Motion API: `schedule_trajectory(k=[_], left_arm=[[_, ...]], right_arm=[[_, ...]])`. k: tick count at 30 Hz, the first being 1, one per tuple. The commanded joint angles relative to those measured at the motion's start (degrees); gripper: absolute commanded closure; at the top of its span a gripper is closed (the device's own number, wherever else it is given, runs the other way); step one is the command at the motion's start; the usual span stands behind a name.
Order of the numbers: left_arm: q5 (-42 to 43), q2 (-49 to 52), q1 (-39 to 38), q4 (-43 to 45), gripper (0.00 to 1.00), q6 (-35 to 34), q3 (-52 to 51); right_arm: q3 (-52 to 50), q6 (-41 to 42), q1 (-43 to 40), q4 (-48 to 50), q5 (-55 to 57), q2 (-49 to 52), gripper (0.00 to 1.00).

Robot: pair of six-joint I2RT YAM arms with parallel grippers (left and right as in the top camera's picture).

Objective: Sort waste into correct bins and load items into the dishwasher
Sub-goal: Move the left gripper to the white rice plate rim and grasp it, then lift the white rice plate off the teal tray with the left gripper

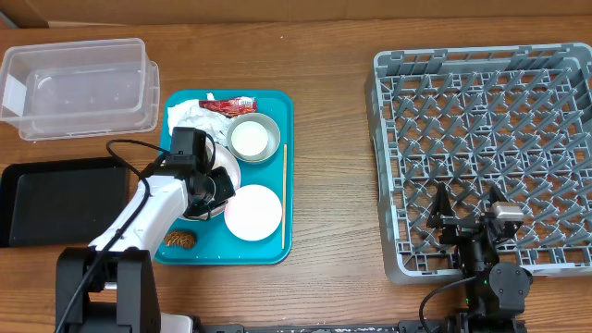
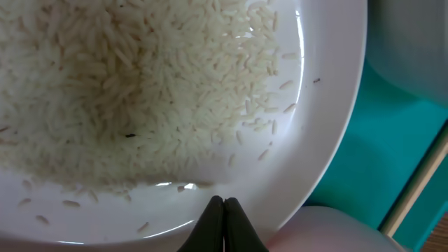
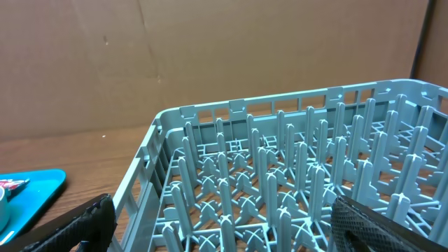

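Observation:
My left gripper (image 1: 213, 188) is shut and empty, its tips (image 2: 224, 204) low over the near rim of the large plate (image 2: 315, 140), which holds loose rice (image 2: 140, 84). My arm hides most of that plate (image 1: 228, 165) from overhead. On the teal tray lie the small plate (image 1: 252, 212), the bowl (image 1: 253, 137), the napkin (image 1: 190, 116), the red wrapper (image 1: 229, 106), the wooden stick (image 1: 284, 194) and the brown lump (image 1: 181, 240). My right gripper (image 1: 467, 211) is open and empty over the front of the grey dish rack (image 1: 381, 157); in the right wrist view its jaws (image 3: 224, 224) spread over the pegs (image 3: 280, 175).
The clear tub (image 1: 79, 88) stands at the back left and the black tray (image 1: 55, 199) at the left edge. The teal tray (image 1: 288, 120) sits between them and the rack. In the left wrist view the small plate (image 2: 329, 231) and stick (image 2: 420, 182) lie right of my fingers.

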Motion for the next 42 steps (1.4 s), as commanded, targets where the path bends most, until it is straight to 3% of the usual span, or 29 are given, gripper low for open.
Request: schedule_trajectory(k=[1,14,22,31,33,34,35,37,42], left_arm=[[3.76,0.09,-0.44,0.13,0.96,0.09,1.18],[6.6,-0.04,-3.54,-1.88,0.96,1.81,1.18],[0.55,-0.04,-4.39,-1.75,0.96,1.75,1.36],[0.68,-0.04,-4.48,-4.31,0.96,1.53,8.13],[1.25,-0.04,-4.5,-4.11,0.87,1.05,8.94],[1.25,-0.04,-4.5,-3.93,0.74,0.42,8.94],[1.25,0.02,-4.5,-3.96,0.46,-0.61,8.92],[1.27,0.15,-4.63,-4.15,0.25,-2.25,8.83],[1.22,0.61,-6.73,-4.13,0.2,-2.38,8.61]], right_arm=[[-0.59,-0.87,-0.33,0.37,-0.07,-0.61,0.0],[-0.57,-0.87,-0.33,0.37,-0.07,-0.61,0.0],[-0.57,-0.87,-0.33,0.37,-0.09,-0.61,0.0],[-0.59,-0.87,-0.33,0.37,-0.07,-0.61,0.0],[-0.59,-0.87,-0.33,0.37,-0.07,-0.61,0.0],[-0.59,-0.87,-0.33,0.37,-0.07,-0.61,0.0],[-0.59,-0.87,-0.33,0.37,-0.07,-0.61,0.0],[-0.59,-0.87,-0.33,0.37,-0.07,-0.61,0.0],[-0.59,-0.87,-0.33,0.37,-0.07,-0.61,0.0]])
